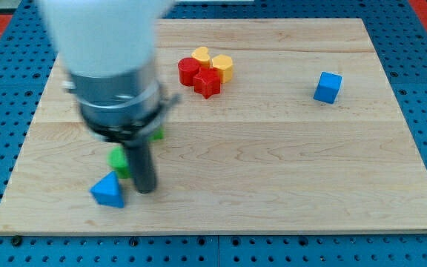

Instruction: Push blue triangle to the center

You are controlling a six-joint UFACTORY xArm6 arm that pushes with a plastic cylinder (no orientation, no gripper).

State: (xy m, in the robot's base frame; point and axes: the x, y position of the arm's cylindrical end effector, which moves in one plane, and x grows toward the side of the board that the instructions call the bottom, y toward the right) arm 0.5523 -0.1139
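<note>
Blue triangle (pixel 108 191) low left on counter (pixel 273 170); my tip (pixel 146 189) just right of it. No pincer fitted. Approach step; next, get behind triangle and push toward center.

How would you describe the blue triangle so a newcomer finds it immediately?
On the wooden board, go to the corner at the view's bottom left. The blue triangle lies there, just left of my tip. The blue cube sits far off at upper right.
</note>
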